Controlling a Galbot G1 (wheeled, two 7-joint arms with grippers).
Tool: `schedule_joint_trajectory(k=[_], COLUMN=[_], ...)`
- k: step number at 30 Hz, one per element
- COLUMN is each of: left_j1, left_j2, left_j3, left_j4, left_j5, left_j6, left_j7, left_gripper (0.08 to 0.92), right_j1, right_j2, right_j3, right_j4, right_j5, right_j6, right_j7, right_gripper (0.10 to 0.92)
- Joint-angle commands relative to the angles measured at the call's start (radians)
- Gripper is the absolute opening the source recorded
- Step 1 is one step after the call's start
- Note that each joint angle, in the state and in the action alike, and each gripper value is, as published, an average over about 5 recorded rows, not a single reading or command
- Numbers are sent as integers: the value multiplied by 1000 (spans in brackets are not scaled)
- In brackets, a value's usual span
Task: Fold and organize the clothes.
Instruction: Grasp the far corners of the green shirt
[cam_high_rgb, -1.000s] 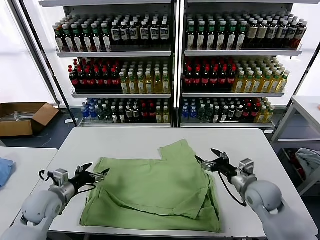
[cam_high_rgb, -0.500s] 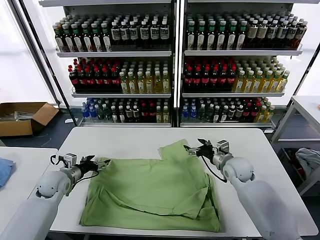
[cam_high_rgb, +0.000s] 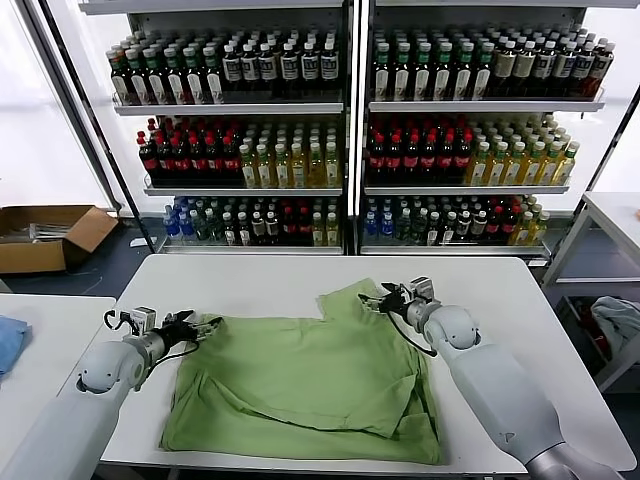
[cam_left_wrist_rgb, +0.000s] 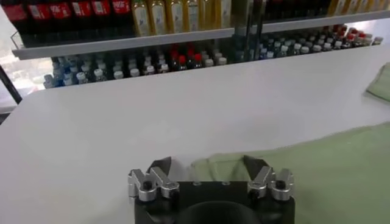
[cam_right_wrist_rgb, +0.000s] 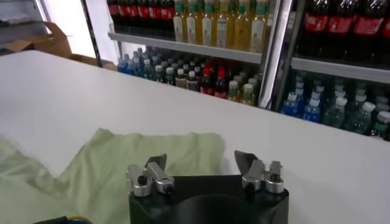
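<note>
Bottle shelves (cam_high_rgb: 350, 130) fill the back wall behind a white worktop (cam_high_rgb: 250, 285), where the green polo shirt (cam_high_rgb: 310, 375) lies spread. From above, the left tool (cam_high_rgb: 197, 327) sits at the shirt's left corner and the right tool (cam_high_rgb: 375, 298) at the raised sleeve. The wrist views show both tools spread open, holding nothing.

White table (cam_high_rgb: 270, 280), bottle shelves (cam_high_rgb: 345, 105), cardboard box (cam_high_rgb: 45, 235)

Bright even light; window glare far left; wrist backgrounds soft.
</note>
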Motion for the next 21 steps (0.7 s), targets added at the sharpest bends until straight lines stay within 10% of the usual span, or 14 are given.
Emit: schedule_joint_trajectory(k=[1,21], left_j1=[37,43], left_j2=[-3,5], left_j3=[24,-2], left_j4=[-16,-84], left_j5=[2,-37], left_j6=[8,-8], left_j7=[4,-24], left_gripper=[684,119], right_j1=[5,-82], right_j2=[6,-42], right_j3=[-26,70], right_j4=[-30,193], right_j5=[-21,73], right_j6=[1,-13], right_j7=[-5,26], right_gripper=[562,106])
